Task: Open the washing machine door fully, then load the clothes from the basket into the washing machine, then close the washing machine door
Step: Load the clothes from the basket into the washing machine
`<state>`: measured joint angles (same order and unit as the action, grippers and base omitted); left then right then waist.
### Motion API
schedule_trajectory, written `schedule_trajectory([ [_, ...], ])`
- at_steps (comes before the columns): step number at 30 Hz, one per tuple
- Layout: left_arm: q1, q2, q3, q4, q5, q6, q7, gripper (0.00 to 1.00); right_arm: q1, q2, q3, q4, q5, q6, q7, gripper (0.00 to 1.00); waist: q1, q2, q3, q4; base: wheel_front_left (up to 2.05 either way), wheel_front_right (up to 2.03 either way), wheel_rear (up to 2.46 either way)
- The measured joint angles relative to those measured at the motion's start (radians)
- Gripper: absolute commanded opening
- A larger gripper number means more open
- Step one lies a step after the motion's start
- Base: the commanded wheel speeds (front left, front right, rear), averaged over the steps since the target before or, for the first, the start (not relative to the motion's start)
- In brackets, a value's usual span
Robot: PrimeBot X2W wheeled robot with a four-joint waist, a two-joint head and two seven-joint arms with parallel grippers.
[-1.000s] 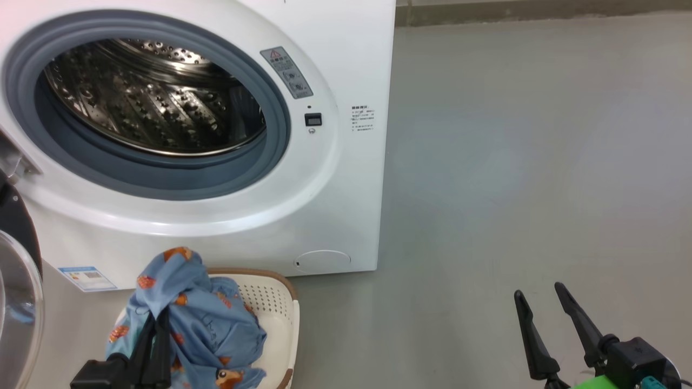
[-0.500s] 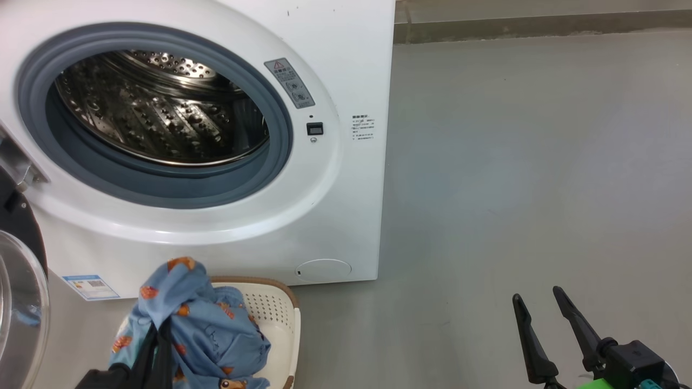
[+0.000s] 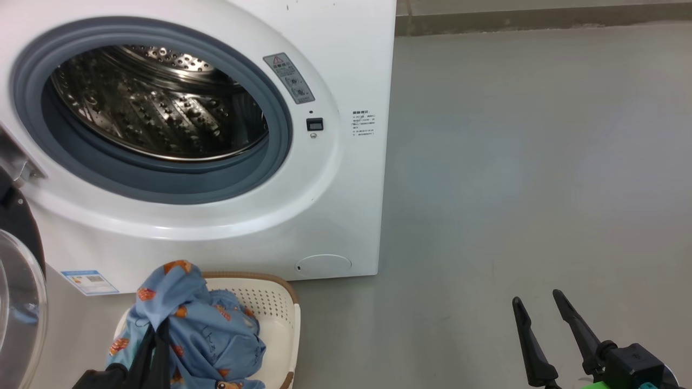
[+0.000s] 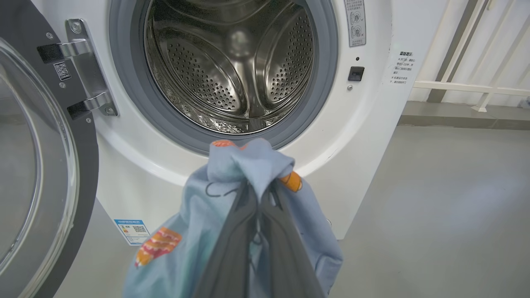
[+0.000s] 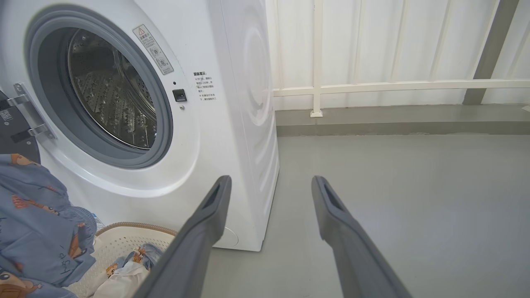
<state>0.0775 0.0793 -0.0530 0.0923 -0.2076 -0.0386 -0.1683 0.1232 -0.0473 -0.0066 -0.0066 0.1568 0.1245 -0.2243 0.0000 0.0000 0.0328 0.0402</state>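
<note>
The washing machine (image 3: 346,178) stands with its steel drum (image 3: 157,102) exposed. The washing machine door (image 3: 19,302) hangs open at the left, and its black rim and glass also show in the left wrist view (image 4: 45,174). My left gripper (image 3: 159,327) is shut on the light-blue printed clothes (image 3: 205,329), held above the basket (image 3: 278,319) and below the drum opening (image 4: 232,62). The fabric (image 4: 248,165) drapes over my left gripper (image 4: 260,194). More clothes (image 5: 124,273), white and blue, lie in the basket (image 5: 124,238). My right gripper (image 3: 538,305) is open, with nothing between the fingers.
Grey floor (image 3: 513,162) stretches to the right of the machine. A low kerb and white railing (image 5: 393,87) run along the back wall. The open door stands close to my left arm's left side.
The head view has shifted slightly. The left gripper with the blue fabric stays at the same height against the machine front. The right gripper has kept its place and stays open.
</note>
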Motion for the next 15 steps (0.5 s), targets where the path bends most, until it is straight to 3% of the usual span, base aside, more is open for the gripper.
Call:
schedule_trajectory([
  [15, -0.117, 0.007, 0.001, 0.090, -0.026, 0.000, -0.018, 0.00, -0.006, 0.000, 0.001, -0.016, -0.004, 0.000, 0.000, 1.00, 0.0000, 0.0001, 0.050, 0.003, 0.00, 0.00, 0.00],
])
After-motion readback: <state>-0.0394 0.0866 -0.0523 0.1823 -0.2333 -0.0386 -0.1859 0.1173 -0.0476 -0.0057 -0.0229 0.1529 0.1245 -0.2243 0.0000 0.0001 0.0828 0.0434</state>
